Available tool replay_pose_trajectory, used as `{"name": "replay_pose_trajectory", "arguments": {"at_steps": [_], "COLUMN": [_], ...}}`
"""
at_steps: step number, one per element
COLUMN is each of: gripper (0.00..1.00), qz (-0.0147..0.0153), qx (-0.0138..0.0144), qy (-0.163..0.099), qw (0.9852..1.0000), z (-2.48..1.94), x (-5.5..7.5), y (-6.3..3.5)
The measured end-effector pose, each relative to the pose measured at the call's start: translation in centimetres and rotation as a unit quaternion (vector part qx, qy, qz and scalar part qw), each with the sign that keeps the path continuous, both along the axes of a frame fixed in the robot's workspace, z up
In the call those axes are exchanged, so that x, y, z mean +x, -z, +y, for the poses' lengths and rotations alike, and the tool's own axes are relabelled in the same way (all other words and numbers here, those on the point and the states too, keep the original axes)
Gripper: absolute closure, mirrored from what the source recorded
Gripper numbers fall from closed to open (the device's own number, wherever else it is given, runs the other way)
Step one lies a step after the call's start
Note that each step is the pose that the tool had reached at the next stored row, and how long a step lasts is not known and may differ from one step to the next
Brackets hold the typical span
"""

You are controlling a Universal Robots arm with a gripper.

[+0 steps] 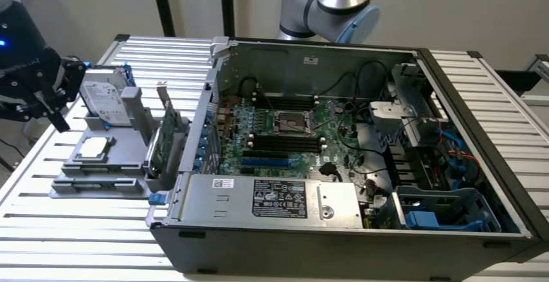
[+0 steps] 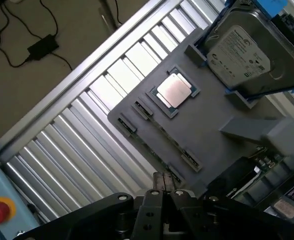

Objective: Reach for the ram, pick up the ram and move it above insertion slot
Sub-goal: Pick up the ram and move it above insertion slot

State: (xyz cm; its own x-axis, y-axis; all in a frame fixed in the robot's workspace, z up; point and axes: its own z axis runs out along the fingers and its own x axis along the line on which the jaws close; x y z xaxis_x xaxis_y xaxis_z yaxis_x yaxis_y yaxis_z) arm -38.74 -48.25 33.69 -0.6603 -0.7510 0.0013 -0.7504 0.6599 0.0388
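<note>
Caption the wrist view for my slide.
Gripper near a grey tray holding a processor chip and a hard drive.

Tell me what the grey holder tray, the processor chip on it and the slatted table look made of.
Holder tray: likely plastic, with a matte, uniform grey surface and moulded, blocky ribs.
Processor chip: metal lid with a pale silvery sheen, seated in a dark frame.
Table: probably aluminium, with bright, reflective ribbed slats.

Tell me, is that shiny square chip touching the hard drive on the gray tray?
Apart. The wrist view shows the chip sitting in its own recess, with bare gray tray between it and the hard drive.
</note>
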Motion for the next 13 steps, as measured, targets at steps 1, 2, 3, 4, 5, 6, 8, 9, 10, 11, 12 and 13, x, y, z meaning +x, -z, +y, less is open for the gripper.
{"name": "replay_pose_trajectory", "arguments": {"at_steps": [1, 2, 3, 4, 5, 6, 8, 9, 10, 11, 12, 13], "gripper": [0.89, 0.89, 0.89, 0.89, 0.89, 0.89, 0.89, 0.89, 0.89, 0.89, 0.89, 0.89], "qz": [0.0000, 0.0000, 0.0000, 0.0000, 0.0000, 0.0000, -0.0002, -0.0001, -0.0002, -0.0003, -0.0004, -0.0004], "qx": [0.0000, 0.0000, 0.0000, 0.0000, 0.0000, 0.0000, 0.0000, 0.0000, 0.0000, 0.0000, 0.0000, 0.0000], "qy": [-0.009, -0.018, -0.027, -0.036, -0.045, -0.055, -0.072, -0.081, -0.091, -0.100, -0.108, -0.117], "qw": [1.0000, 0.9998, 0.9996, 0.9994, 0.9990, 0.9985, 0.9974, 0.9967, 0.9959, 0.9950, 0.9941, 0.9931], "z": [0.00, 0.00, 0.00, 0.00, 0.00, 0.00, 0.01, 0.00, 0.00, 0.00, 0.00, 0.00], "x": [0.00, 0.00, 0.00, 0.00, 0.00, 0.00, 0.00, 0.00, 0.00, 0.00, 0.00, 0.00], "y": [0.04, 0.08, 0.12, 0.16, 0.20, 0.24, 0.33, 0.37, 0.42, 0.45, 0.50, 0.54]}}
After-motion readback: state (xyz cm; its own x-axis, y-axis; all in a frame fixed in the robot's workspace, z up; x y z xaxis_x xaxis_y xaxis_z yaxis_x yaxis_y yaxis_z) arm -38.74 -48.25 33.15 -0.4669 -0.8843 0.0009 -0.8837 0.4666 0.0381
